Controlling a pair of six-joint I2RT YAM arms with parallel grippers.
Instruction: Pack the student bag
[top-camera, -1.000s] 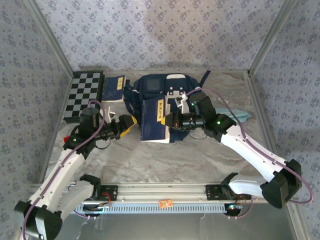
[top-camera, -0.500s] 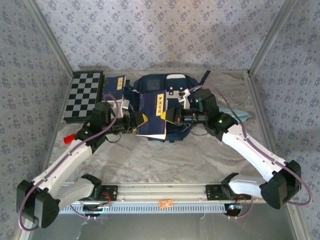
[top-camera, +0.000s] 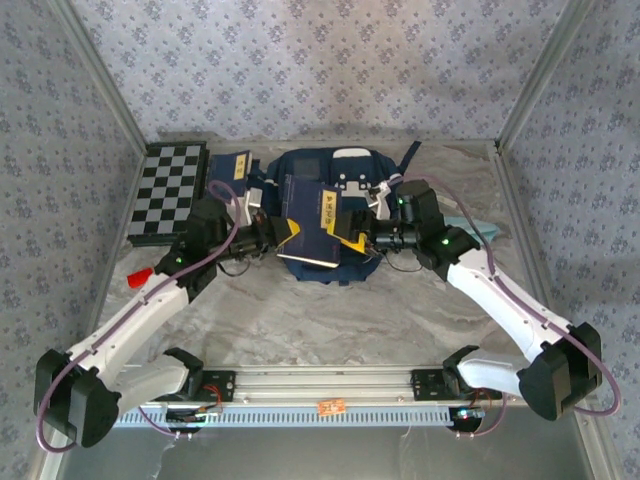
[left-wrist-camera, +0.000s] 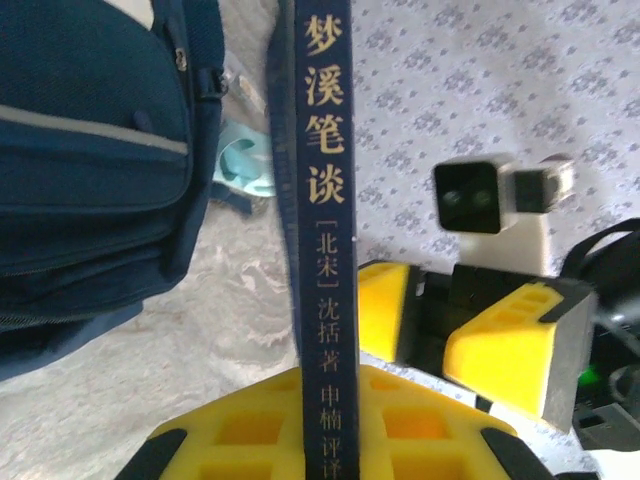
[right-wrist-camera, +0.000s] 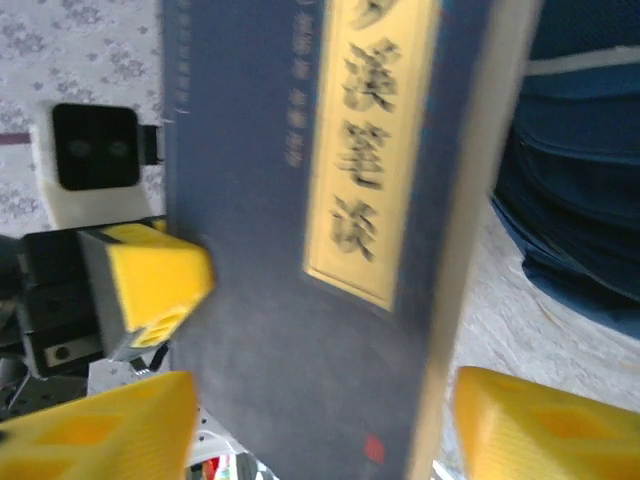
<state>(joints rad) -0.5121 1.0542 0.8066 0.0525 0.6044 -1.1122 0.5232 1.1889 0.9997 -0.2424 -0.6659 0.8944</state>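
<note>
The student bag (top-camera: 305, 165) lay flat at the far middle of the tabletop (top-camera: 330, 320). It was navy fabric with a white patch at its far end, and dark straps trailed off its far right corner. The left wrist view showed a pale stripe across a front pocket.

In front of the bag, toward the arm bases, the marbled tabletop was bare and gave the widest room. A small red thing (top-camera: 138, 275) lay off the bag's near left.

Just above the bag's near half, a dark blue book (top-camera: 312, 222) with a yellow title label was held tilted. The left gripper (top-camera: 283, 233), on the bag's left, was clamped tight on the book at its spine. The right gripper (top-camera: 352, 232), on the bag's right, had its yellow fingers (right-wrist-camera: 545, 415) spread wide on either side of the book, with a gap showing beside one finger.

A second blue book (top-camera: 230, 172) lay just beside the bag's left edge, and a checkerboard (top-camera: 168, 192) lay further left by the wall. The back wall stood near the bag's far edge. Right of the bag, a pale blue item (top-camera: 480, 228) was mostly hidden by the right arm. The held book covered the bag's near half, so no opening could be made out. The right wrist view was blurred.
</note>
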